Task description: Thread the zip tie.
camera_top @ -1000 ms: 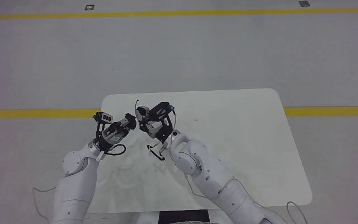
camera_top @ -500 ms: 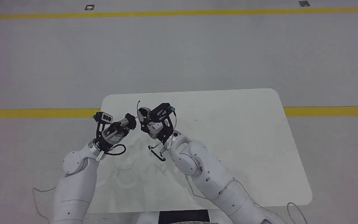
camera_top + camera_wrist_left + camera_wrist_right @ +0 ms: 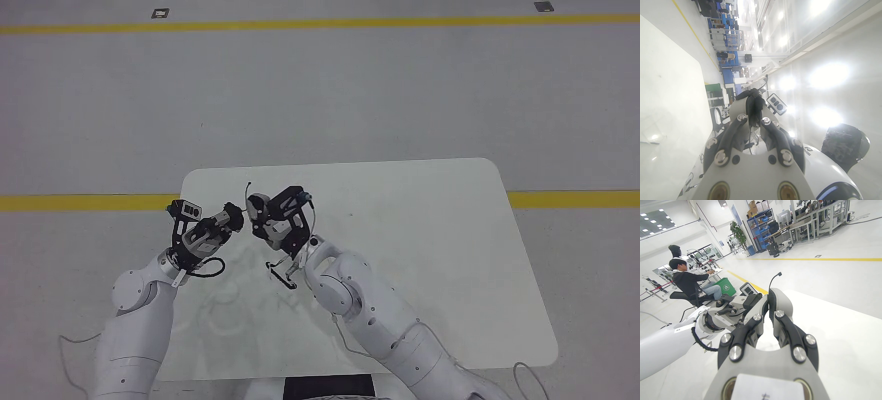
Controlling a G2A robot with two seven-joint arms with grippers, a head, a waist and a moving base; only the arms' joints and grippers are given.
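A thin black zip tie [image 3: 247,188] stands up from between my two grippers, over the left part of the white table [image 3: 430,230]. My right gripper [image 3: 769,294] is shut on the zip tie [image 3: 770,283], whose strip curves upward to a small square head. The left gripper [image 3: 236,213] sits just short of the right gripper [image 3: 253,208]. In the left wrist view my left gripper [image 3: 753,94] is shut, with a thin black strand running back between its fingers. The zip tie [image 3: 766,81] curves away beyond its tips. In the right wrist view the left gripper [image 3: 761,298] is close behind the right one.
A black cable loop [image 3: 281,274] hangs under the right forearm near the table top. The table's left edge [image 3: 184,190] is close to both grippers. The right half of the table [image 3: 470,260] is bare and offers free room.
Both grippers stay close together. The right gripper and the zip tie's upright end have shifted very slightly to the right.
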